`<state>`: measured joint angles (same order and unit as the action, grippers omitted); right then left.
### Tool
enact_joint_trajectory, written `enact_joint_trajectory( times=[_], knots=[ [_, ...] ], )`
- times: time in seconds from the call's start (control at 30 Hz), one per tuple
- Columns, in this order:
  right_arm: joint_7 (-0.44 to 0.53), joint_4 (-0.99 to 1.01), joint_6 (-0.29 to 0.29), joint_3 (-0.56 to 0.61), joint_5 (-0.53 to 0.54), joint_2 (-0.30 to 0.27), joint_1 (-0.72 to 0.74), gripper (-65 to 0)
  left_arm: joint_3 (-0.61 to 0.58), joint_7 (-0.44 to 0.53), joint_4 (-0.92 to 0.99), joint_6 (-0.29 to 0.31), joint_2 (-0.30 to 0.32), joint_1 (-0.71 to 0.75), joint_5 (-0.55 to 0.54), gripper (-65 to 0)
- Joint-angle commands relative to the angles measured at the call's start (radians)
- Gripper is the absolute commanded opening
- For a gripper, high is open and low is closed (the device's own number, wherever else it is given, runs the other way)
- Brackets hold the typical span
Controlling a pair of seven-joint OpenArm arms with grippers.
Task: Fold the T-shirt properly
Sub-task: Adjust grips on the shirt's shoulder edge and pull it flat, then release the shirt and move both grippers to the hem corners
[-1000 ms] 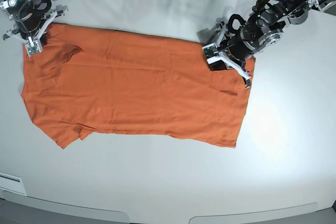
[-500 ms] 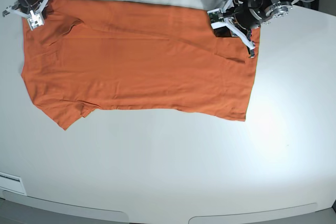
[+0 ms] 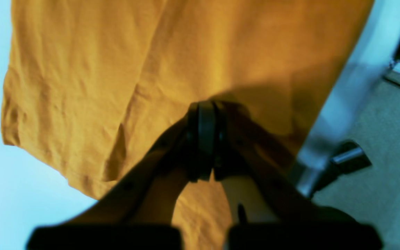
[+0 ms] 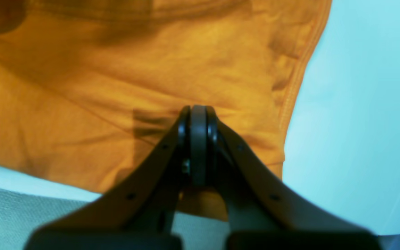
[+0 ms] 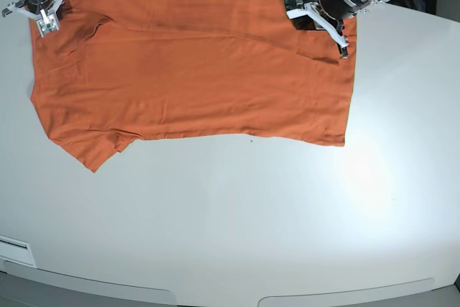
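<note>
Early stage, by the look of it: the T-shirt (image 5: pixel 194 70) is lying flat along the far edge of the table (image 5: pixel 237 235), each far corner pinched in a closed claw, left (image 5: pixel 316 16) and right (image 5: pixel 44 6), no crosswise fold showing yet.

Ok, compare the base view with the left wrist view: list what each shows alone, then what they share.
Base only: the whole T-shirt spread flat, its sleeve at lower left, the right gripper at the far corner, and wide bare table.
Left wrist only: a close view of the floor beyond the table.
Both: the left gripper shut on orange fabric, and the table's far edge.
</note>
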<state>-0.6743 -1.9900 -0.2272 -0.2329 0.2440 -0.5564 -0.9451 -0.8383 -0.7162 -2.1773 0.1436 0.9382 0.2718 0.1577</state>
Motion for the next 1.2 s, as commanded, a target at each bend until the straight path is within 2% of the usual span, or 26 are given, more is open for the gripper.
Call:
enact_joint_trajectory(
  times=[0.0,0.07,0.17,0.4,0.57,0.63,0.73,0.83,0.93,1.03,1.1,1.17],
  knots=[
    [-0.135,0.019,-0.021,0.01,0.011,0.0,-0.031,-65.0,-0.008,-0.04,-0.01,0.035,0.018,0.013,-0.009,-65.0],
    [-0.15,0.019,-0.002,0.01,0.01,0.0,-0.031,-65.0,-0.008,-0.04,-0.027,0.018,0.018,0.013,0.038,-65.0],
    [-0.182,0.019,0.021,0.01,0.011,-0.001,-0.031,-65.0,-0.008,-0.044,-0.048,-0.056,0.018,0.013,0.082,-65.0],
    [-0.187,-0.004,0.03,0.009,0.01,-0.001,-0.03,-65.0,-0.008,-0.044,-0.106,-0.077,0.018,0.013,0.158,-65.0],
    [-0.186,-0.092,0.082,0.009,-0.02,-0.001,-0.029,-65.0,-0.008,-0.044,-0.116,-0.199,0.018,0.013,0.272,-65.0],
    [-0.182,-0.137,0.084,0.009,-0.066,-0.002,-0.029,-65.0,-0.008,-0.045,-0.116,-0.239,0.018,0.013,0.326,-65.0],
    [-0.134,-0.204,0.136,0.009,-0.154,-0.002,-0.029,-65.0,0.006,-0.043,-0.116,-0.305,0.018,0.012,0.365,-65.0],
    [-0.076,-0.253,0.193,0.009,-0.254,-0.002,-0.02,-65.0,0.076,-0.04,-0.115,-0.329,0.018,0.011,0.316,-65.0],
    [-0.07,-0.278,0.238,0.009,-0.332,-0.005,0.006,-65.0,0.233,-0.026,-0.107,-0.332,0.011,0.011,0.189,-65.0],
    [-0.071,-0.278,0.255,0.009,-0.363,-0.004,0.032,-65.0,0.456,0.046,-0.053,-0.309,-0.027,0.011,-0.006,-65.0],
    [-0.07,-0.278,0.254,0.009,-0.365,-0.005,0.034,-65.0,0.61,0.115,0.016,-0.274,-0.074,0.01,-0.155,-65.0],
    [-0.071,-0.278,0.254,0.009,-0.364,-0.004,0.034,-65.0,0.741,0.176,0.103,-0.271,-0.132,0.001,-0.305,-65.0]
  ],
)
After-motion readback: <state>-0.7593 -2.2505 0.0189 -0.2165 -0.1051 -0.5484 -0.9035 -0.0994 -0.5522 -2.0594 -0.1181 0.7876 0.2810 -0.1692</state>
